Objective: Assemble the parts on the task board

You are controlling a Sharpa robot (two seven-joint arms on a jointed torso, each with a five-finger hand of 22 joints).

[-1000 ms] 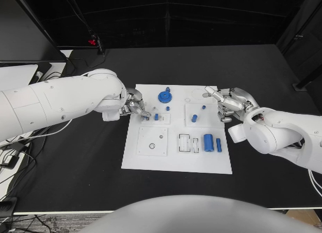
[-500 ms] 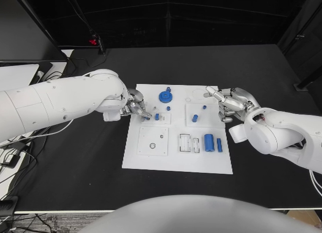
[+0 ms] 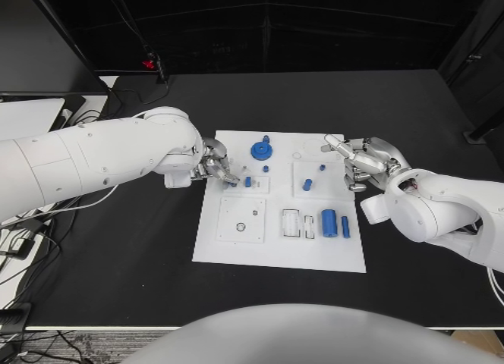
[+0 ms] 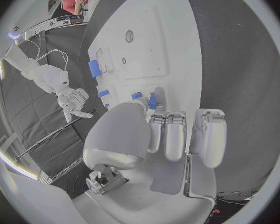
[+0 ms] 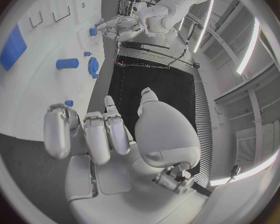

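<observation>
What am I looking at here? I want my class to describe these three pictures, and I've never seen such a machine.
It is a robot with two white arms, each ending in a silver robot hand. The square picture looks down from the robot's head. The two round ones come from cameras at its wrists, just behind each hand.

On the black table lies a white task board with small blue parts, among them a blue gear and a blue cylinder.

The left robot hand has its fingertips at a small blue part on the board. I cannot tell whether it grips it. The right robot hand is at the board's other edge and holds nothing.
</observation>
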